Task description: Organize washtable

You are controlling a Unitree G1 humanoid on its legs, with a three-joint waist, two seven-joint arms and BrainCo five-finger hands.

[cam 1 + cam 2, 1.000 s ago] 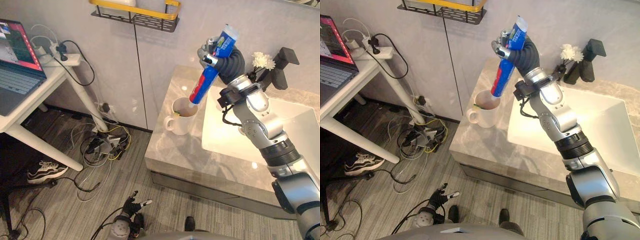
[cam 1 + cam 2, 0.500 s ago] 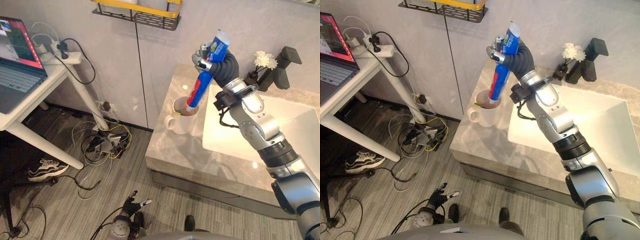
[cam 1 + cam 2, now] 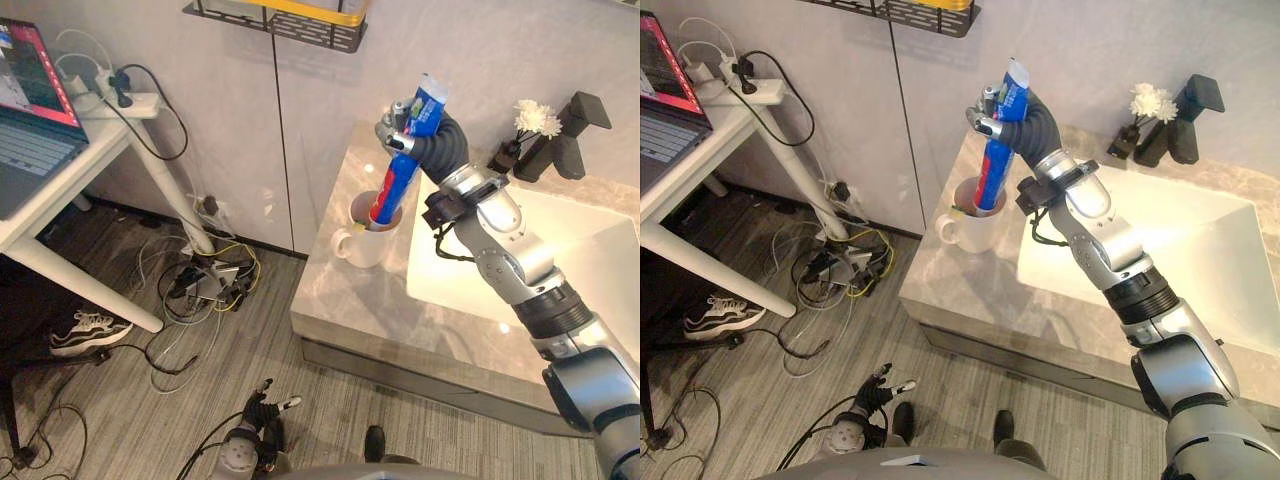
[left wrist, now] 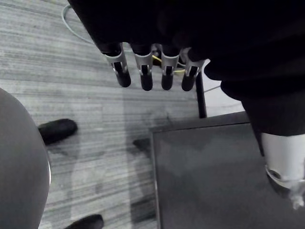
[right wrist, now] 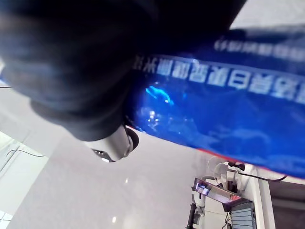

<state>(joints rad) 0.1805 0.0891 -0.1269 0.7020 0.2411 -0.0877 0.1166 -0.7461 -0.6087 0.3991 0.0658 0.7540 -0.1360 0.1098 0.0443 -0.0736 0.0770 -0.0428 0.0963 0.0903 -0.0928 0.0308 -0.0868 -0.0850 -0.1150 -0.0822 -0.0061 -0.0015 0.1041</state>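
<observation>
Gripping toothpaste tube (image 3: 396, 180), right hand (image 3: 393, 128) above mug (image 3: 358, 246); lower end inside

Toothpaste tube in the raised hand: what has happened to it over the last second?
The right hand tipped the toothpaste tube more upright and lowered it, so its lower end now sits inside the white cup. The hand still grips it. The cup stayed put on the washtable; the left hand stayed low and open.
</observation>
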